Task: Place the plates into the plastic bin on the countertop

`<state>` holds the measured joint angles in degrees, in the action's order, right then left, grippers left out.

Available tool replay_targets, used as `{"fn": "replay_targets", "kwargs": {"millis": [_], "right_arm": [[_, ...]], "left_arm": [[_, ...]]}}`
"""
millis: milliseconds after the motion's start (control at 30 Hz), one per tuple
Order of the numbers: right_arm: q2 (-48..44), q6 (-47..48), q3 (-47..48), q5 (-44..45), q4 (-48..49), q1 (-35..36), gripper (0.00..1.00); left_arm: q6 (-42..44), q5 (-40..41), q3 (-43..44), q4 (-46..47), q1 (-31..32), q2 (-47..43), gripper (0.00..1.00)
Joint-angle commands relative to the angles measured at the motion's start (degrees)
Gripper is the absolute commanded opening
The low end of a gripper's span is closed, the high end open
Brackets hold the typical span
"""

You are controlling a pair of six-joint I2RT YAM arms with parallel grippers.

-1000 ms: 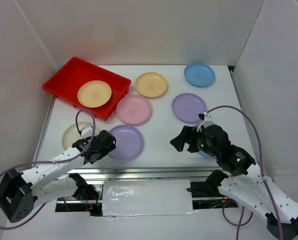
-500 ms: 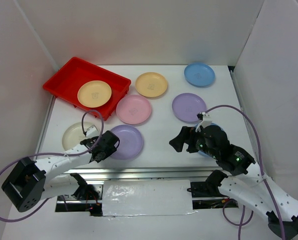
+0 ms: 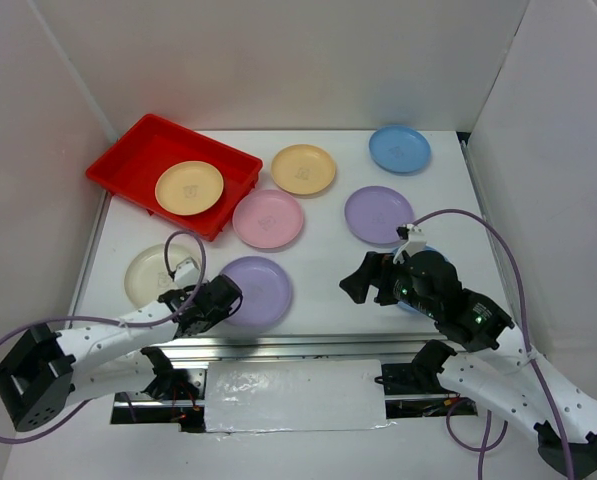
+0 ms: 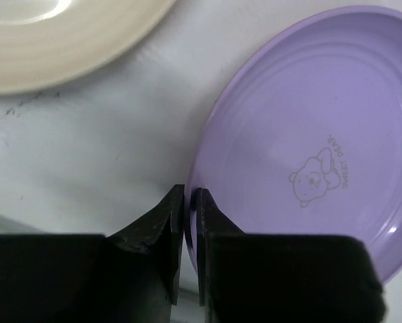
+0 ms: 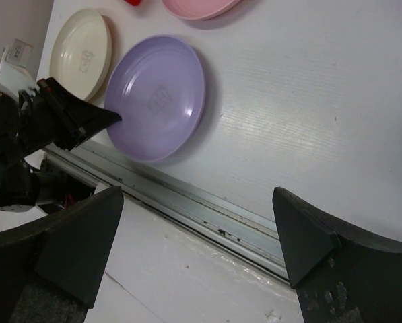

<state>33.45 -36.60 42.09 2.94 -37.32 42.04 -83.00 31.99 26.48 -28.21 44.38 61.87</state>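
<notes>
My left gripper (image 3: pixel 224 299) (image 4: pixel 189 202) is low at the front of the countertop (image 3: pixel 323 265), its jaws shut on the near left rim of a purple plate (image 3: pixel 258 291) (image 4: pixel 308 148). A cream plate (image 3: pixel 154 274) (image 4: pixel 59 33) lies just left of it. The red plastic bin (image 3: pixel 128 160) at the back left holds one orange-yellow plate (image 3: pixel 189 187). Pink (image 3: pixel 268 218), orange-yellow (image 3: pixel 303 168), purple (image 3: pixel 378 214) and blue (image 3: pixel 399 148) plates lie loose on the countertop. My right gripper (image 3: pixel 363 281) (image 5: pixel 198 202) hovers open and empty over the front right.
A metal rail (image 3: pixel 298 341) (image 5: pixel 207 212) runs along the front edge. White walls close in the left, back and right sides. A sliver of another blue plate (image 3: pixel 408 304) shows under my right arm. My right arm's purple cable (image 3: pixel 498 240) loops above the right side.
The left gripper's jaws have closed onto the purple plate's rim, and the plate has slid slightly to the right. The right arm has stayed where it was.
</notes>
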Motion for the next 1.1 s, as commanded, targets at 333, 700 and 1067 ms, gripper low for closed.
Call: {"fn": "replay_targets", "kwargs": {"millis": [333,700,1067], "right_arm": [[1.9,-0.8,2.3,0.4,4.3,0.8,1.0],[6.3,0.4,5.3,-0.7,6.3,0.9,1.0],[6.9,2.1,4.1,-0.1,6.6,0.1,1.0]], "left_arm": [[3.5,17.3,27.3,-24.9,13.8,-8.7,0.0],[31.1,-13.3,57.2,-6.6,-38.6,24.1,0.0],[32.4,-14.9,76.8,-14.6,-47.5,50.8,0.0]]}}
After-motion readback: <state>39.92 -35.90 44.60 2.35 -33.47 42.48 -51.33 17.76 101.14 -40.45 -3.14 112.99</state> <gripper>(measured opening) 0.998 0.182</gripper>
